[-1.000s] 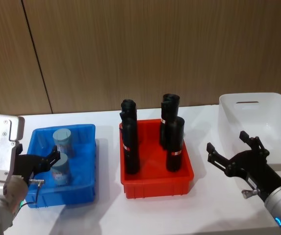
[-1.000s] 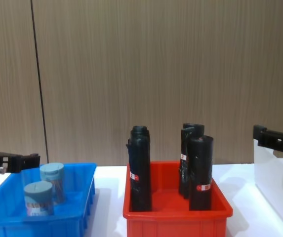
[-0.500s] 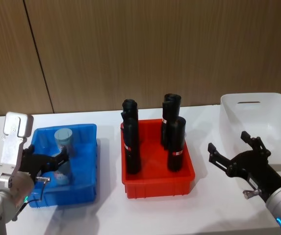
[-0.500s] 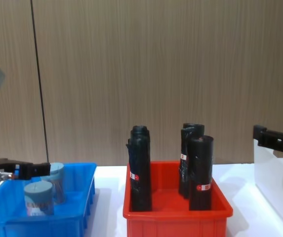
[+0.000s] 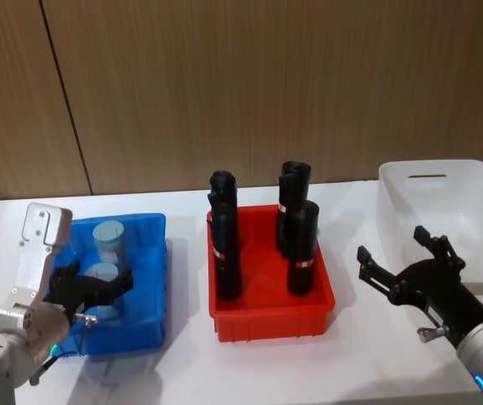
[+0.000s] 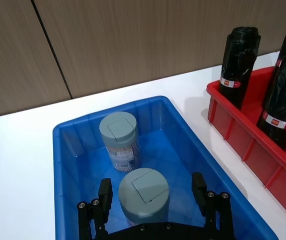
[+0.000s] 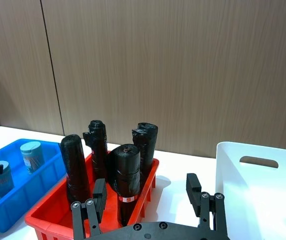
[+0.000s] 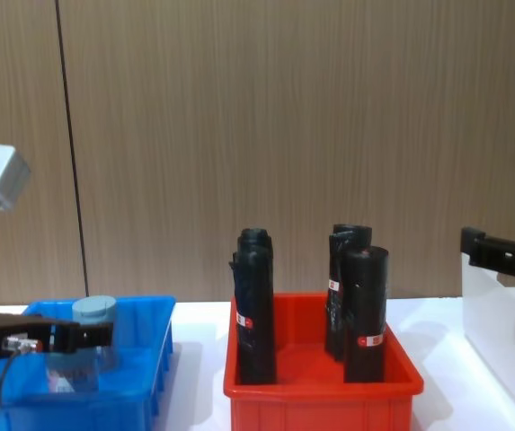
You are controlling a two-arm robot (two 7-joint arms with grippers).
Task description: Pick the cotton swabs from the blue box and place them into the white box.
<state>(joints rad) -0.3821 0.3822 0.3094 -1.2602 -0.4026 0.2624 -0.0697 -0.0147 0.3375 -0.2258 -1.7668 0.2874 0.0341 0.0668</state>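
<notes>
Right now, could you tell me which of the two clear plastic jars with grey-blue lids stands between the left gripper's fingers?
The jar nearer the robot: the open left gripper straddles it, while the other jar stands farther back in the blue bin.

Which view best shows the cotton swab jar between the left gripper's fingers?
The left wrist view: the jar stands between the left gripper's open fingers, gaps both sides. Head view: lid among fingers. Chest view: mostly hidden behind a finger. Right wrist view: far off.
</notes>
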